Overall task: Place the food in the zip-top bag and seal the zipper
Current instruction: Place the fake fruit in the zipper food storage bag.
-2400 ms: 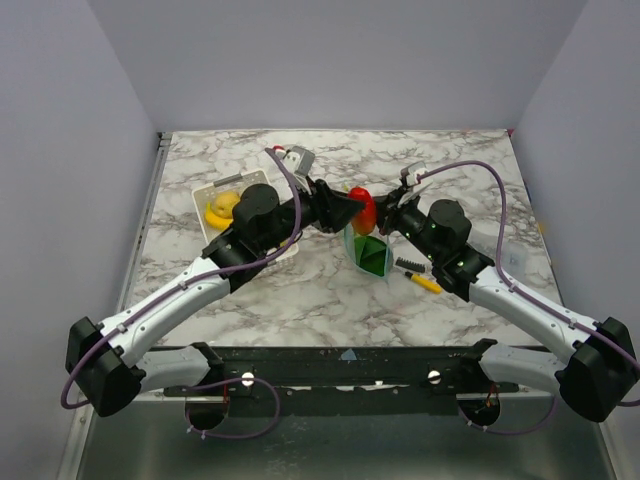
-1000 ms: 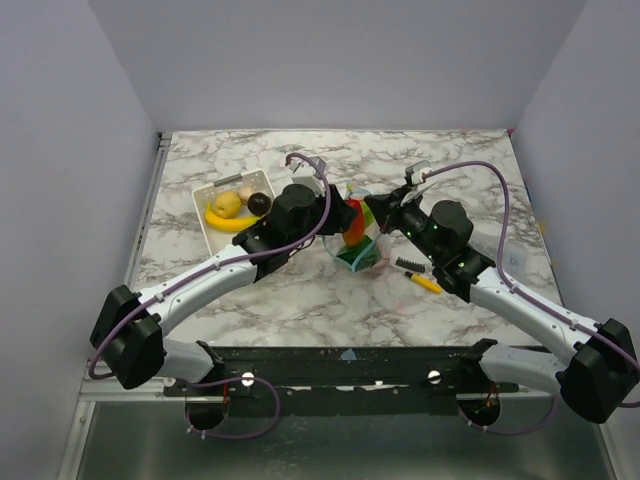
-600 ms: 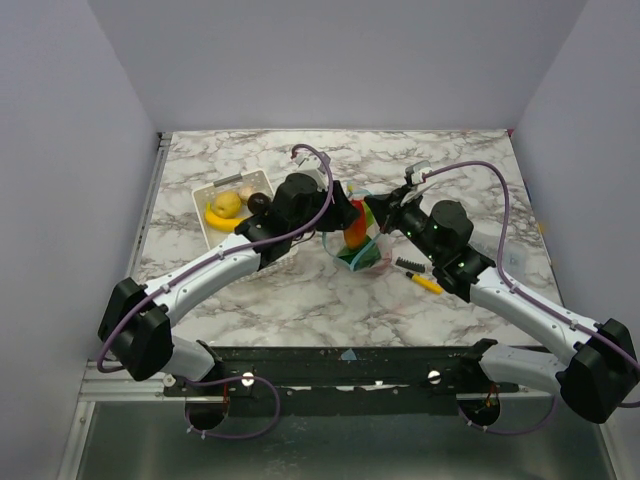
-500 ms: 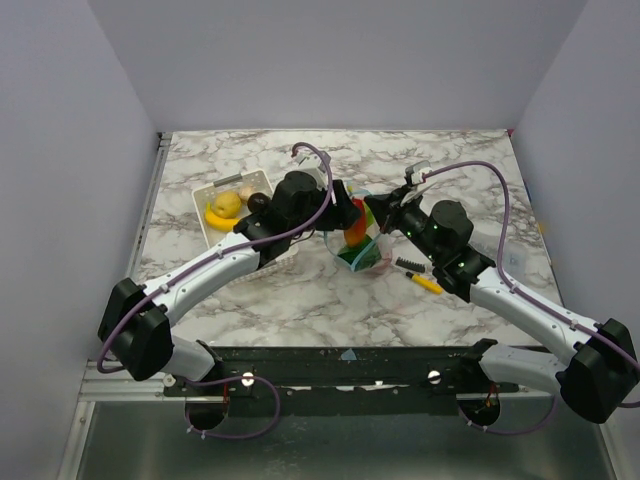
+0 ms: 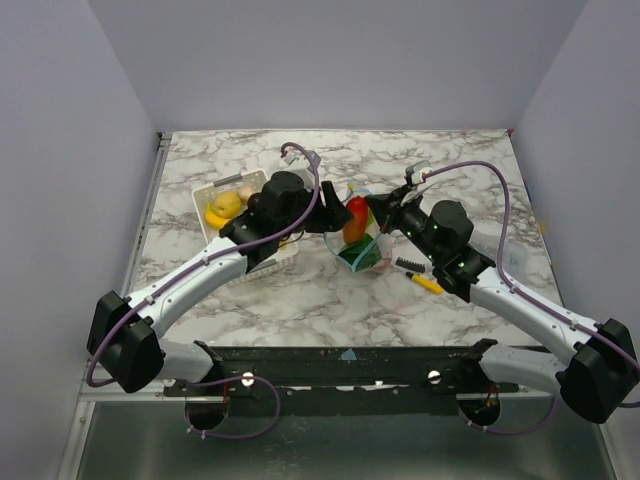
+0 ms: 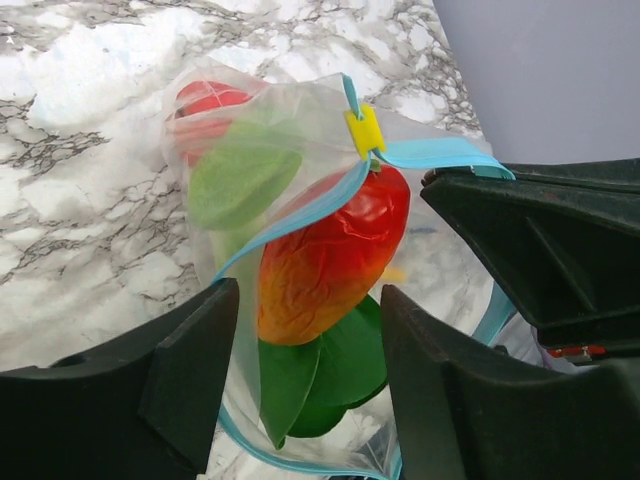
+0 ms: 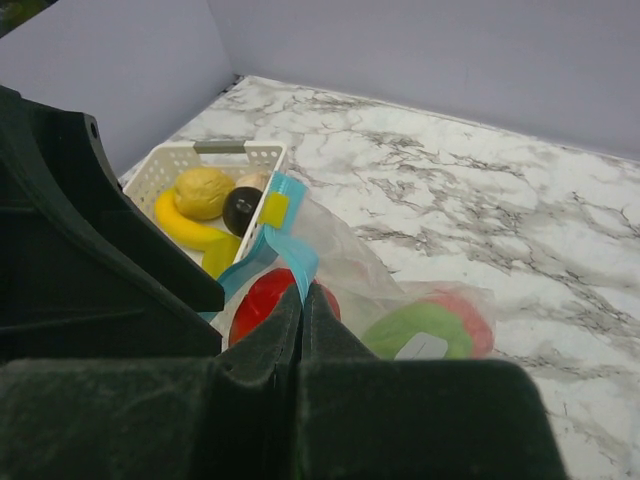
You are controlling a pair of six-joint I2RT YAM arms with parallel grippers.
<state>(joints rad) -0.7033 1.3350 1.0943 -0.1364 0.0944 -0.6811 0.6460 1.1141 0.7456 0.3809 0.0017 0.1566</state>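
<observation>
right end effector: clamped on zipper, holding zip-top bag mouth up for loading | left end effector: jaws apart, empty; red-orange food inside bag

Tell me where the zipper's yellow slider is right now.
In the left wrist view, the yellow slider sits on the light-blue zipper at the top of the zip-top bag, just above the red-orange fruit.

White basket; pen; marble table
</observation>
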